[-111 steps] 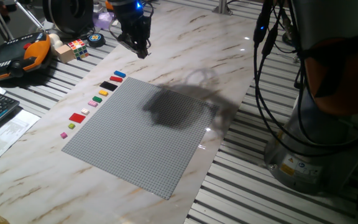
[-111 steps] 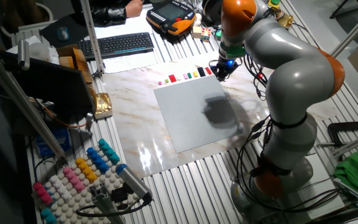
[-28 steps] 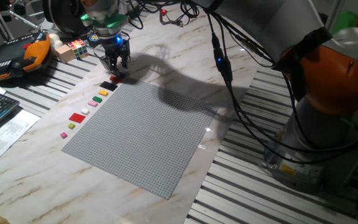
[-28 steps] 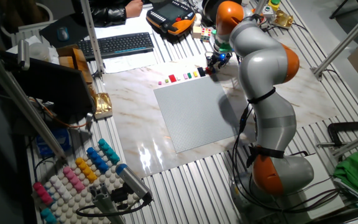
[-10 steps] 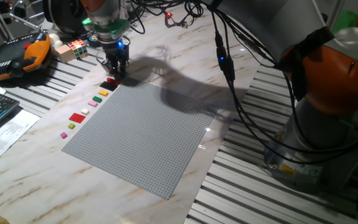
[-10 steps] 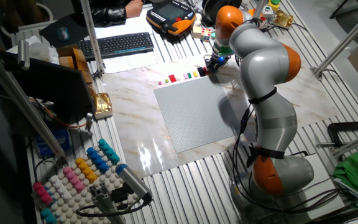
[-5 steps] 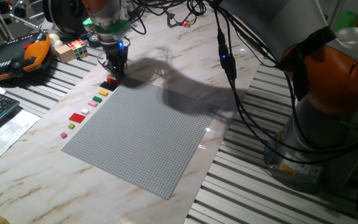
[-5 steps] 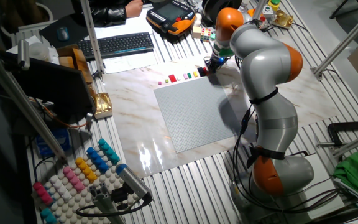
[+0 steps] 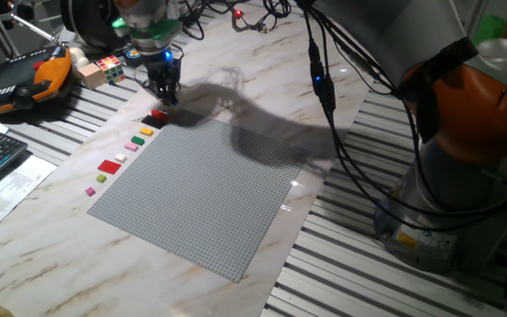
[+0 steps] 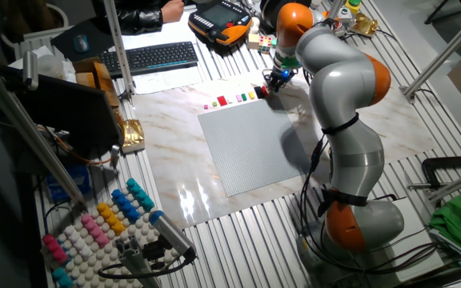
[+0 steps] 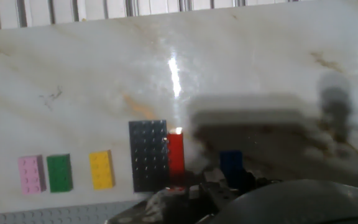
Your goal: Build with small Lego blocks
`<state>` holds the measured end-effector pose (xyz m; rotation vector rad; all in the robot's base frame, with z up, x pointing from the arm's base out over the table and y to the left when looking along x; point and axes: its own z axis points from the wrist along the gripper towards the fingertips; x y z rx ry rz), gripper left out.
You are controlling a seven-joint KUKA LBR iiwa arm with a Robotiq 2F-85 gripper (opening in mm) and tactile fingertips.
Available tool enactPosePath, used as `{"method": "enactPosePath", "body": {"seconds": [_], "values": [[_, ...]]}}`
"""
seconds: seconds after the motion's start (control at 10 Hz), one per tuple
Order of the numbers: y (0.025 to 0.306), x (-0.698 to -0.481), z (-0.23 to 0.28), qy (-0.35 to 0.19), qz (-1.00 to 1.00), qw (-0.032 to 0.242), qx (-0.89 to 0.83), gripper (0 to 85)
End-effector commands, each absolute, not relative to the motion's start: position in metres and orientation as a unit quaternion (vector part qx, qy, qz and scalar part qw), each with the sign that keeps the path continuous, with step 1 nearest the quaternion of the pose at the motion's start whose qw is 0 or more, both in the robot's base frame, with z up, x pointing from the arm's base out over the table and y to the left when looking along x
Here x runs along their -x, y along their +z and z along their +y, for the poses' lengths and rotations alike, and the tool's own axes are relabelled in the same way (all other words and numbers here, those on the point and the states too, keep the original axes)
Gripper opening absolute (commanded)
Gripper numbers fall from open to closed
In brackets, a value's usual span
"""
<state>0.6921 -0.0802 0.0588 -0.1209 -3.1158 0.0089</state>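
Now, near to far:
Baseplate (image 9: pixel 205 189): grey, flat on the marble surface (image 9: pixel 341 53).
Blocks: a row along its far-left edge, from red block (image 9: pixel 109 165) to black block (image 9: pixel 154 121).
Gripper (image 9: pixel 167 97): above the row's far end; whether the jaws are spread or pinching, I cannot tell.

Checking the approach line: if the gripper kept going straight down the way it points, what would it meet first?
Probably the red block beside the black block, or the marble surface; the gripper hangs over that end of the row, exact depth unclear.
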Motion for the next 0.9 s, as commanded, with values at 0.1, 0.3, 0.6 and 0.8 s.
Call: {"method": "enactPosePath", "body": {"seconds": [0.1, 0.3, 0.6, 0.8], "values": [[0.065, -0.683, -0.076, 0.001, -0.998, 0.017, 0.057, 1.0], [0.068, -0.677, -0.075, -0.001, -0.997, 0.014, 0.069, 0.7], [0.070, -0.676, -0.075, -0.003, -0.997, 0.012, 0.075, 0.7], [0.070, -0.676, -0.075, 0.015, -0.998, 0.001, 0.059, 0.7]]}}
